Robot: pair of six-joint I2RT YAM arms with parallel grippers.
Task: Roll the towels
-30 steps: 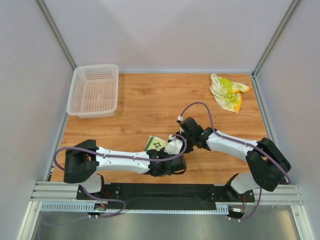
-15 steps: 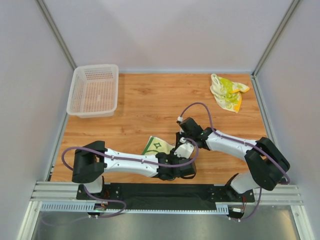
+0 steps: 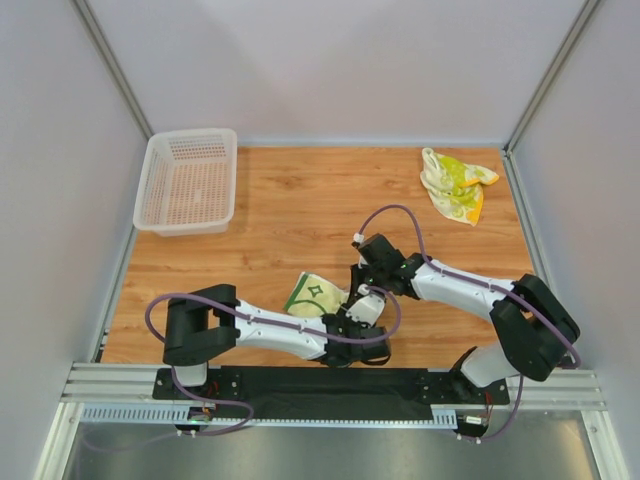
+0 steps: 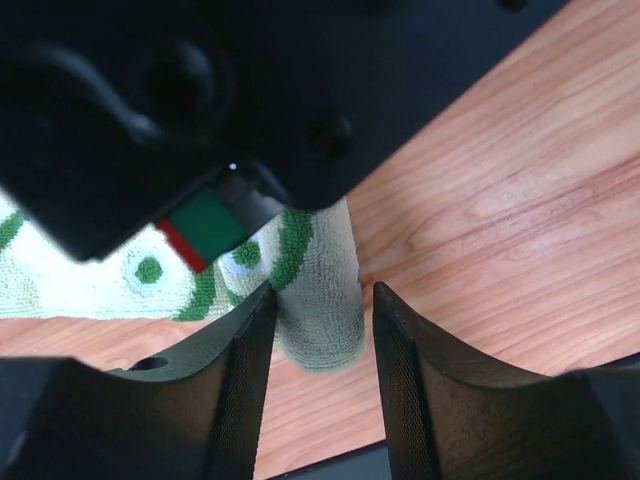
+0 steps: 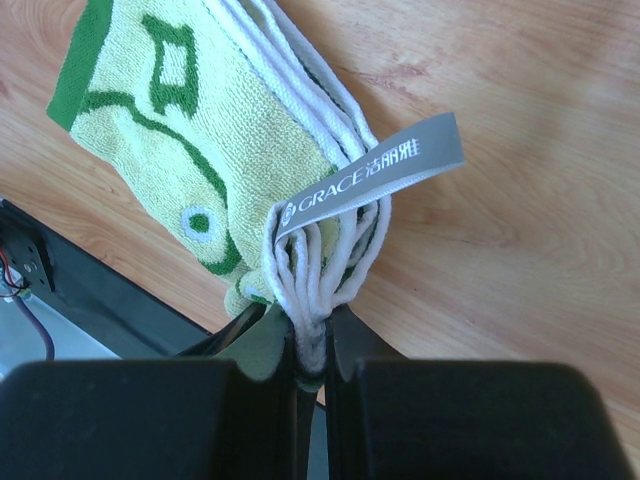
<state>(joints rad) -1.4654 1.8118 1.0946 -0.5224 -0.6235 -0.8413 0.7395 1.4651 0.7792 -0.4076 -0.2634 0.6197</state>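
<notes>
Pinching the green-lined towel [image 5: 170, 130] by its bunched edge, our right hand [image 5: 310, 345] is clenched on it near the tabletop's [image 3: 300, 200] front. Our left hand [image 4: 322, 300] straddles the rolled end, released, w/ a gap showing. We see the 2nd towel [image 3: 455, 185], yellow-green, crumpled at far right corner.

The only readable text stands on a grey fabric label [image 5: 372, 178] sewn to the edge of the green-patterned towel [image 5: 170, 130], at the centre of the right wrist view: "GRACE" in white capitals, followed by three Chinese characters, 洁丽雅.
</notes>
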